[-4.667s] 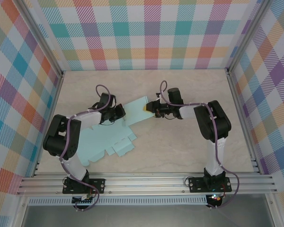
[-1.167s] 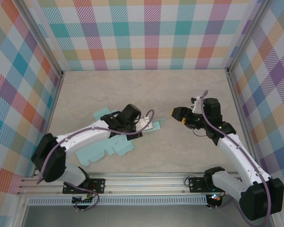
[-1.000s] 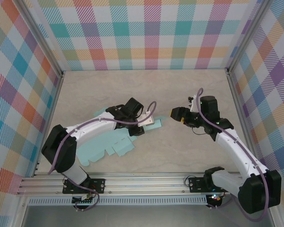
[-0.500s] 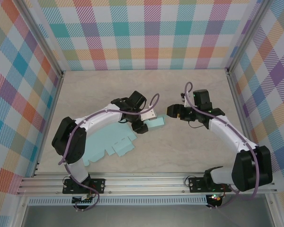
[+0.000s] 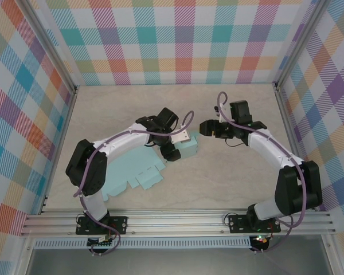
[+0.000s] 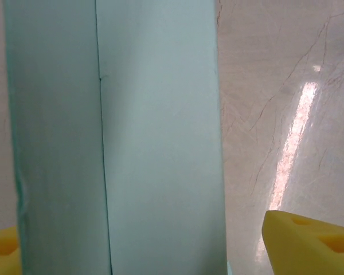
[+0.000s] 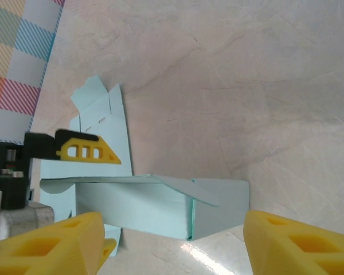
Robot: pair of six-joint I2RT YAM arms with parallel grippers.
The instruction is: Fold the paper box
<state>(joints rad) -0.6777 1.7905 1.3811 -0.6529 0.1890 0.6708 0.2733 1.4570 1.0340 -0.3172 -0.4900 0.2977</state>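
While straddling the pale teal paper box (image 5: 187, 148) with left gripper (image 6: 155, 245) wide, faces right gripper (image 7: 171, 238), less wide, at two o'clock.

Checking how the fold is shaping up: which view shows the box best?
Right wrist: the box shows its raised walls and top flap from the side. Top external shows it small and partly hidden by the left gripper; left wrist gives two panels side by side, very close.

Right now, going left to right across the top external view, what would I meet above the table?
Left arm's elbow → flat part of the paper box → left gripper → right gripper → right arm's elbow.
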